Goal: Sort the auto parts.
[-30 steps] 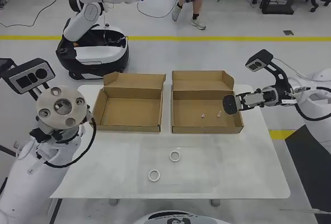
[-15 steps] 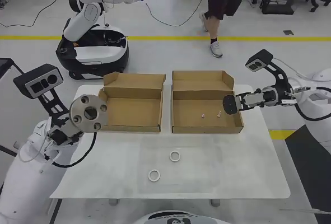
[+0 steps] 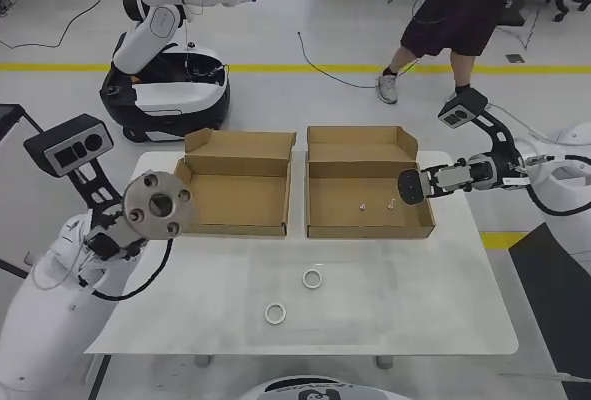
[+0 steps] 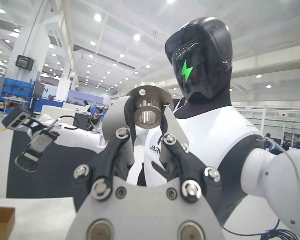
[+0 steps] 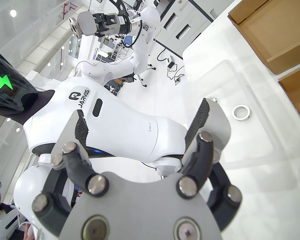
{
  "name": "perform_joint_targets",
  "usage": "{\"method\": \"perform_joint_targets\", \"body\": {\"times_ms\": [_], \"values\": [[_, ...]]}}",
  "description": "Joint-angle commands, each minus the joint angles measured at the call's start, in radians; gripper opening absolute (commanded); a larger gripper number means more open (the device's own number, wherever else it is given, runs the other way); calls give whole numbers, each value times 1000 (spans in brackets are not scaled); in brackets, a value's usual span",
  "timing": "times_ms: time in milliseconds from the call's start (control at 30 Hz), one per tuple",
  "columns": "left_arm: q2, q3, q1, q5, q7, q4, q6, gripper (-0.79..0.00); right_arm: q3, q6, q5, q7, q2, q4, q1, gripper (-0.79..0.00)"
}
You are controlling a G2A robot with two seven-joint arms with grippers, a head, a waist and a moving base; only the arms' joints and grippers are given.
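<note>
From overhead, looks steeply down on whole table (image 3: 415,310). From left wrist, close behind left gripper (image 4: 147,112), tilts up toward ceiling (image 4: 140,13). From right wrist, close behind right gripper (image 5: 143,111), faces across table; shares ring (image 5: 241,112) and flanged part (image 5: 73,27) with overhead.

The table (image 3: 445,310) is coloured white, each cardboard box (image 3: 230,200) plain brown, the two rings (image 3: 313,279) pale silver, and the flanged part (image 3: 157,206) dull metallic grey.

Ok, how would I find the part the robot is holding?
Start at the white table, at its edge beside the empty box. There the left gripper is shut on a round metal disc. Unlike the two plain rings, it has holes.
</note>
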Motion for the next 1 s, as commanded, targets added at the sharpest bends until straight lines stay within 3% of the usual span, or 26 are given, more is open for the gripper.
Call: {"method": "perform_joint_targets", "body": {"times_ms": [0,267,467,967], "values": [[-4,-5,-3,-37,0,-8,0,-785,0,0,0,0,0,0,0,0],[-25,-29,0,-132,0,-20,0,-785,0,0,0,0,0,0,0,0],[-35,-38,3,-108,-1,-13,1,-785,0,0,0,0,0,0,0,0],[-8,-10,-3,95,-22,29,22,-785,0,0,0,0,0,0,0,0]]}}
